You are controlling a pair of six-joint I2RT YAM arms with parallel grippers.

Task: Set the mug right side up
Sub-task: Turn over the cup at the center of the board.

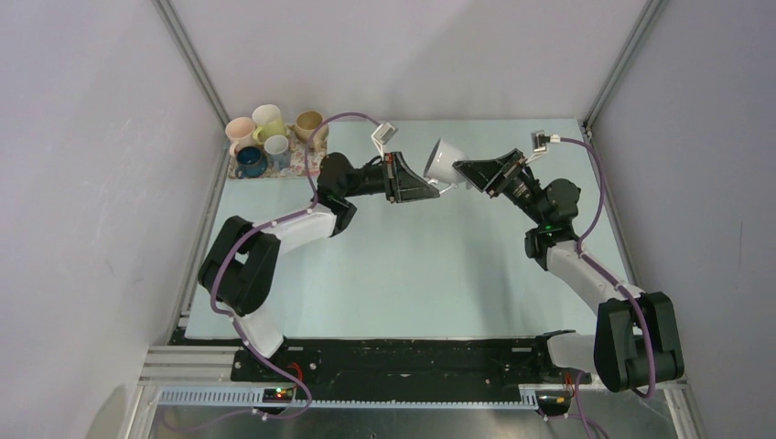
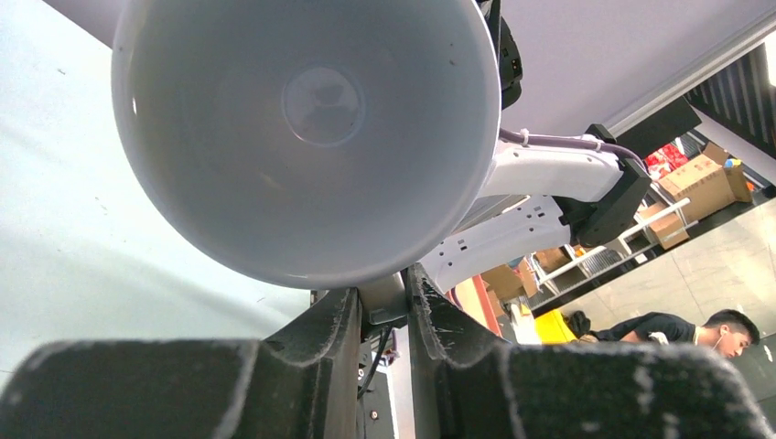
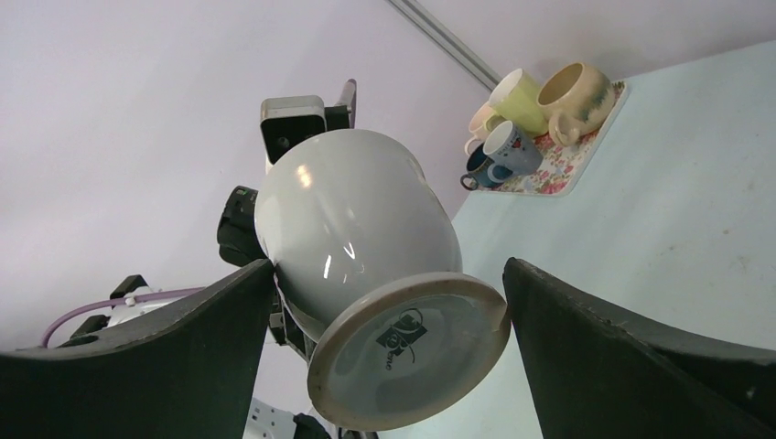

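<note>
The white mug (image 1: 446, 161) hangs in the air well to the right of the floral tray (image 1: 300, 157) of spare cups. It is tipped on its side, with its mouth toward the left wrist and its foot toward the right. The left gripper (image 2: 384, 293) is clenched on a small part at the mug's lower edge (handle or rim, I cannot tell which). The right gripper (image 3: 384, 274) is spread wide, one finger on either side of the foot without touching it. A sound regrasp would likely have the right fingers pinch the narrow waist above the flared foot, centred, and hold firm before the left lets go.
</note>
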